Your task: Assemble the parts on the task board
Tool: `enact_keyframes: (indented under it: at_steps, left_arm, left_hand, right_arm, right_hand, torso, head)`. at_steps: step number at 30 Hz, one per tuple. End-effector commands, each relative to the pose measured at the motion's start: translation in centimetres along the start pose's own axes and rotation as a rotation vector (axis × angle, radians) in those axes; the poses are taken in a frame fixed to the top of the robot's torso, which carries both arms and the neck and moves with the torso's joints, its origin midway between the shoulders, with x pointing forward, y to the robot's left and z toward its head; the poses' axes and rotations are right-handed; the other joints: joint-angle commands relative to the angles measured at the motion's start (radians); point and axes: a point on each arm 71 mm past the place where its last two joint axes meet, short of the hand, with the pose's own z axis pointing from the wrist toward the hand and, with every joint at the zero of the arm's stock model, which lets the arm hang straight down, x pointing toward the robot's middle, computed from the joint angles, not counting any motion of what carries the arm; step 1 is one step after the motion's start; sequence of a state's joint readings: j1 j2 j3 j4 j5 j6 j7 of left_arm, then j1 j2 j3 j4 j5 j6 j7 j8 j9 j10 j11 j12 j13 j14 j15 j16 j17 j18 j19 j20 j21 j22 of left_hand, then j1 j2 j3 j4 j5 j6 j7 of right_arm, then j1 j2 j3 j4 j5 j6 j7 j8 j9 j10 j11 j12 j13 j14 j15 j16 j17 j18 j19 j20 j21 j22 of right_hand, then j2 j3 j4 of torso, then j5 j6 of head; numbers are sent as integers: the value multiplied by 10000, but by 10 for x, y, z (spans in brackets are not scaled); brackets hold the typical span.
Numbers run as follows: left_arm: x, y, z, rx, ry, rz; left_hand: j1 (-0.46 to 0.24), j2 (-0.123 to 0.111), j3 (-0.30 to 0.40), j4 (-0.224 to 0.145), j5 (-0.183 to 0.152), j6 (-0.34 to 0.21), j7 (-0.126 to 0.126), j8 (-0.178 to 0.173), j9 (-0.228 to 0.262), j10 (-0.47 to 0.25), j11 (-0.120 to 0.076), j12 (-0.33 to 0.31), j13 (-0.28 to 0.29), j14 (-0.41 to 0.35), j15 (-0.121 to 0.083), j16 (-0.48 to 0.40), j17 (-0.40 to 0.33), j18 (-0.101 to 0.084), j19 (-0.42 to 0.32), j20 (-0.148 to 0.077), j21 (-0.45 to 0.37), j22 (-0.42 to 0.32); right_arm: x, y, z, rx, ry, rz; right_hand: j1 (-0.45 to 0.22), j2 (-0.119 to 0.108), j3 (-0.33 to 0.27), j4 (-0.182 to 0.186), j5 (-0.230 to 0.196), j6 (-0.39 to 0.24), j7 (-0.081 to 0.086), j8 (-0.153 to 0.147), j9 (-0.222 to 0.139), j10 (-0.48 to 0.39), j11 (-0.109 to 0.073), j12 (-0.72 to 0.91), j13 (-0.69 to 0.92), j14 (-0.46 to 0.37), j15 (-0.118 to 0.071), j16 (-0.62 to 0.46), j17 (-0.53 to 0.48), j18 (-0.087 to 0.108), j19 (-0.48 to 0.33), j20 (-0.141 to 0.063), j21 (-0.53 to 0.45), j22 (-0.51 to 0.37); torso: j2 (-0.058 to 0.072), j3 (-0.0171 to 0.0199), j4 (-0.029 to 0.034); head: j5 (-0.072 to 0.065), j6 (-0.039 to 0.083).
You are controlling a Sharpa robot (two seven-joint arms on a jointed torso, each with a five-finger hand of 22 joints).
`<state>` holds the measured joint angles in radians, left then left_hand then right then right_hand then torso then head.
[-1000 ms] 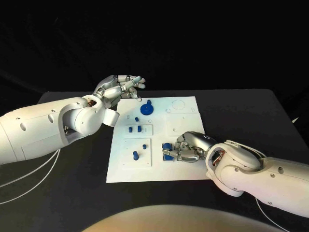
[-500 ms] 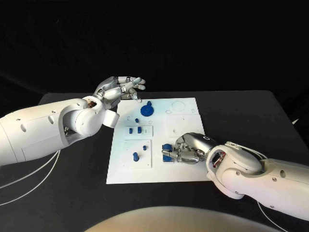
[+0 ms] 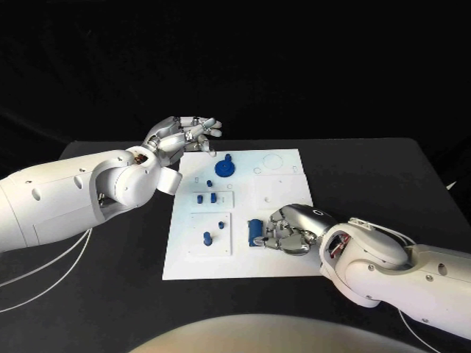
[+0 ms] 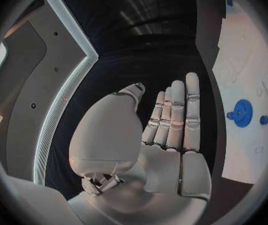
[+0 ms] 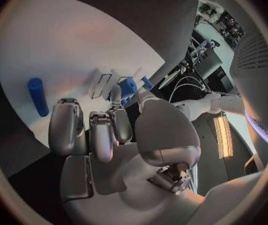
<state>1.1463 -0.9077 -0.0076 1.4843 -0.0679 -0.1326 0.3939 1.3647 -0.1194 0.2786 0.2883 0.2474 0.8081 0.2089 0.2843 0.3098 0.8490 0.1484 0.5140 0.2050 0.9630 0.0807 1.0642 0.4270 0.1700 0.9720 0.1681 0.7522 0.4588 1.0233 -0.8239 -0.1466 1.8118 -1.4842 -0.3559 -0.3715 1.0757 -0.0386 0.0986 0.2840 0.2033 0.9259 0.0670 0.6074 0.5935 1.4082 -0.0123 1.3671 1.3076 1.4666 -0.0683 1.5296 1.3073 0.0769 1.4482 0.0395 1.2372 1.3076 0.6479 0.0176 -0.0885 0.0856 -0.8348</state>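
Head view: white task board (image 3: 281, 259) lies mid-desk (image 3: 405, 176). Left hand (image 3: 185, 134) hovers off the board's far-left corner, fingers part open, holding nothing (left wrist view confirms). Right hand (image 3: 286, 229) rests low over the board's near-right area, fingers curled; whether it grips a part, cannot tell. Blue cylinder (image 3: 255, 230) lies just beside its fingertips. Blue gear (image 3: 225, 168) sits nr. the far edge; small blue pegs (image 3: 204, 198) stand in the left-hand insets.
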Motion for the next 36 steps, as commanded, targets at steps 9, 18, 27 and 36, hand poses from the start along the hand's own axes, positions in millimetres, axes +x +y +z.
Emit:
enact_keyframes:
  at_steps: [9, 18, 27, 36]
  left_arm:
    - [2, -1, 0, 76, 169, -19]
    - [2, -1, -1, 61, 154, -14]
    - [2, -1, -1, 52, 174, -22]
    - [2, -1, -1, 41, 172, -21]
  left_hand:
    - [-29, 94, -58, -10, 8, -67, 24, 39, 3, -91, -1, 65, 13, -81, -5, 56, -10, 122, -4, 52, -57, -10]
    - [-70, 185, -54, 12, 20, -77, 28, 49, 1, -103, 2, 90, 17, -91, -1, 76, -15, 123, 1, 57, -67, -15]
    - [-80, 213, -52, 11, 22, -82, 28, 52, -1, -109, 3, 98, 17, -95, 0, 83, -17, 123, 2, 58, -71, -17]
    - [-78, 216, -51, 9, 23, -83, 28, 52, -1, -111, 2, 99, 18, -95, 0, 84, -17, 123, 3, 58, -71, -17]
  right_arm:
    - [1, -2, 1, 38, 186, -221]
    - [-1, -5, 1, 197, -24, -212]
    - [-3, -7, 2, 282, -253, -295]
    - [-3, -8, 2, 192, -68, -151]
  right_hand:
    - [123, 187, 183, 69, 31, 37, -69, -67, -22, 107, 16, 71, 517, 825, -44, 30, 1520, -101, 64, -24, 73, 1154]
    - [345, 343, 462, 0, 165, 30, -82, -112, -47, 132, 3, 81, 554, 827, -55, 33, 1531, -102, 76, -33, 71, 1175]
    - [1538, -62, 1747, -528, -570, 2, -135, -198, -92, 144, -48, 74, 622, 835, -100, 44, 1578, -103, 92, -72, 39, 1225]
    - [1644, -715, 2200, -741, -673, 51, -112, -224, -116, 134, -32, 47, 632, 837, -90, 48, 1599, -105, 93, -72, 7, 1250]
  torso:
    - [11, 6, 13]
    - [2, -3, 10]
    - [-1, 4, -4]
    - [1, 3, -3]
  head:
    - [12, -30]
    - [51, -56]
    - [69, -51]
    - [75, -63]
